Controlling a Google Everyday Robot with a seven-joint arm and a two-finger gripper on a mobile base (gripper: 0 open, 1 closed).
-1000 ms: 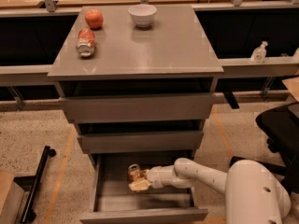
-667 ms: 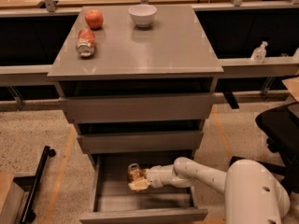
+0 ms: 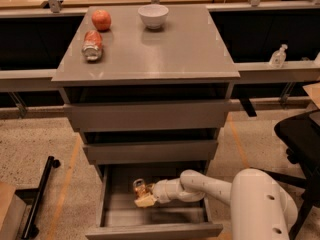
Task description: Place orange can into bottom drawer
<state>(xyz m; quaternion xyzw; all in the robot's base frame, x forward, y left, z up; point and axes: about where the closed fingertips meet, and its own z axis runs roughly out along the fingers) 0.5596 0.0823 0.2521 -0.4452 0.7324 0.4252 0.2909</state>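
The bottom drawer (image 3: 152, 230) of the grey cabinet is pulled open toward me. My white arm reaches into it from the right. My gripper (image 3: 145, 195) is inside the drawer, shut on the orange can (image 3: 141, 187), which stands roughly upright near the drawer floor at its left-middle, silver top showing. The lower part of the can is hidden by the fingers.
On the cabinet top (image 3: 150, 59) lie a redder dented can (image 3: 92, 45) on its side, a red apple (image 3: 101, 20) and a white bowl (image 3: 153, 15). Two shallower drawers above are shut. A black chair (image 3: 302, 134) stands at right, a black bar (image 3: 40, 194) on the floor at left.
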